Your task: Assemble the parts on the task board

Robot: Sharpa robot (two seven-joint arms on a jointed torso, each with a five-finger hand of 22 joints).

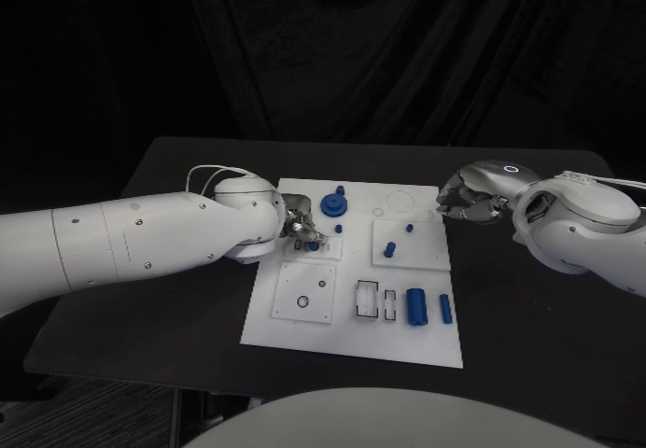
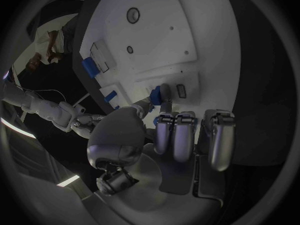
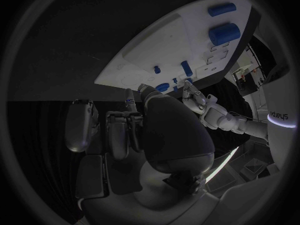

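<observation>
Two hands flank the white board (image 1: pixel 353 317) on the bench: the left hand (image 1: pixel 301 229) pinches a small blue part (image 1: pixel 313 246) above the small block on its left side, while the right hand (image 1: pixel 467 203), curled and empty, hovers off its far-right corner.

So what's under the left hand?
The left hand covers part of the board; a blue part peeks out by its fingers. Whatever else lies beneath is hidden.
</observation>
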